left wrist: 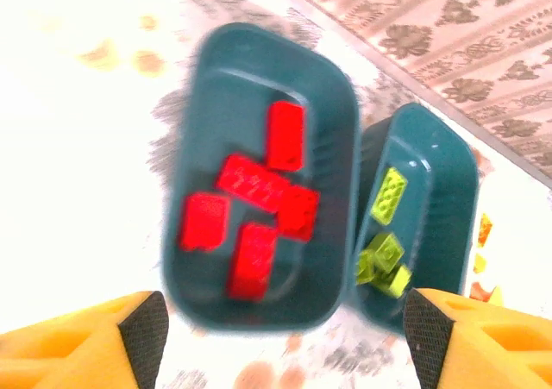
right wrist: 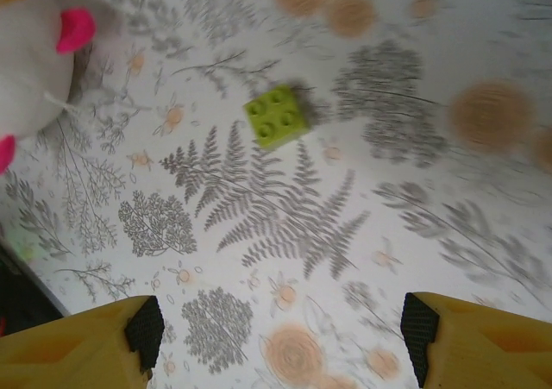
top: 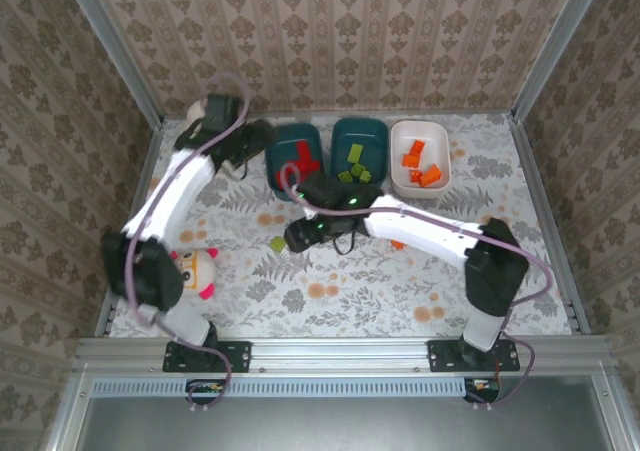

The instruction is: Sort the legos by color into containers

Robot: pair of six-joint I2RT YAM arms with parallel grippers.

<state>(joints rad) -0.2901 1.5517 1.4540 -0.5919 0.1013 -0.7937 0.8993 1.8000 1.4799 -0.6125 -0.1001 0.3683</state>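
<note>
So the three tubs sit in a row at the back of the counter [top: 340,296]: left teal tub [top: 294,153], middle teal tub [top: 359,149] and white tub [top: 420,158], pretty much side by side. The red legos [left wrist: 259,186] are in the left teal tub. I count five from the left wrist view, lying flat in a loose cluster. The green legos [left wrist: 385,234] are in the middle teal tub, bunched toward its near end, and the orange legos [top: 421,167] are in the white tub. One loose green lego [right wrist: 277,115] sits studs-up on the bare counter by itself, out in front of the left teal tub and a bit to the right of the doll [top: 195,269]. The left arm [top: 180,186] reaches up the left side of the counter, and the left jaws hang in the air just left of the left teal tub, spread wide with nothing gripped. The right arm [top: 425,229] stretches across toward the middle, and the right jaws hover over the counter close to the loose green lego, also wide apart and empty. That lego lies ahead of the fingers, not between them and not touching. The left wrist view is a bit blurry, fwiw.
</note>
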